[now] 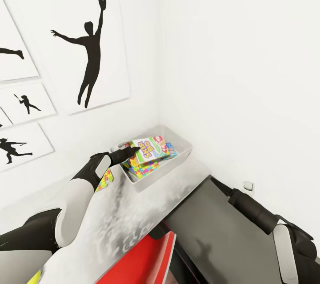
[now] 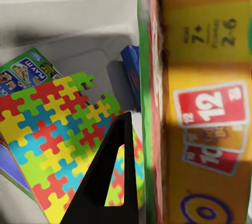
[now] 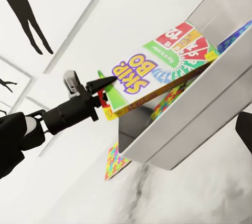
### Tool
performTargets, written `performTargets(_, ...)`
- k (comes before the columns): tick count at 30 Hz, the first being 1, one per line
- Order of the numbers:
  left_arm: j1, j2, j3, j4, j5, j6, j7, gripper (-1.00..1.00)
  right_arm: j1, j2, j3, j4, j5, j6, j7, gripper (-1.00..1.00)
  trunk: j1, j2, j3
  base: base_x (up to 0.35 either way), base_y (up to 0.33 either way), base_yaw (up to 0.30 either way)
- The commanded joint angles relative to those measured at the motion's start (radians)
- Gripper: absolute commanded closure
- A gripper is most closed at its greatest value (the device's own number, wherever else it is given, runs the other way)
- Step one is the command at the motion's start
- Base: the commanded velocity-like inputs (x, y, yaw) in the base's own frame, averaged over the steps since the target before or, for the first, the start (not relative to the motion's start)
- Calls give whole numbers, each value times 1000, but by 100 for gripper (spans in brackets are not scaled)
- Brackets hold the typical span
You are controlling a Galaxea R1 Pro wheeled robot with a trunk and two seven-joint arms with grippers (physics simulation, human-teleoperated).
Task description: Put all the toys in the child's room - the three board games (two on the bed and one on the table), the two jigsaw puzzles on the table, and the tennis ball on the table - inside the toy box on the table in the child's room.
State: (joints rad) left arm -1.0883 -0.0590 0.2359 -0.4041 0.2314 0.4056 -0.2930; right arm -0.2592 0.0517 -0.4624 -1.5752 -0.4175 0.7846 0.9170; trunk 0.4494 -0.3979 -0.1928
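A grey-white toy box (image 1: 183, 156) stands on the table in the room's corner. My left gripper (image 1: 132, 150) is shut on the near end of a Skip-Bo board game (image 1: 150, 147), which is tilted over the box's rim. In the right wrist view the left gripper (image 3: 107, 84) pinches that game (image 3: 152, 74) at its corner above the toy box (image 3: 184, 129). Inside lie a colourful jigsaw puzzle (image 2: 63, 124) and another board game (image 2: 23, 71). One left finger (image 2: 107, 176) presses the held game (image 2: 205, 103). A second jigsaw puzzle (image 1: 105, 179) lies on the table under my left wrist.
White walls close in behind and to the right of the box. Silhouette pictures (image 1: 91, 53) hang on the left wall. A red flat thing (image 1: 149, 257) sticks out at the table's near edge. My right arm (image 1: 262, 219) hangs low over dark floor (image 1: 209, 222).
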Motion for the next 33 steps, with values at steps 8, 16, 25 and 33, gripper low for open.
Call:
performTargets(8,-1,-1,8,-1,5,-4,-2,100,-1,0,-2,0,-1,5,3,-100,1,-2,-2,0,0,0)
performTargets(16,-1,-1,8,-1,6,-5,-2,100,-1,0,-2,0,-1,5,3,-100,1,-2,-2,0,0,0)
performTargets(25,-1,-1,7,-1,5,-3,-2,-100,-1,0,-2,0,-1,5,3,-100,1,-2,-2,0,0,0)
performTargets(33,-1,-1,6,-1,2,-2,-1,-100,-1,0,-2,0,-1,5,5,-100,1,-2,-2,0,0,0)
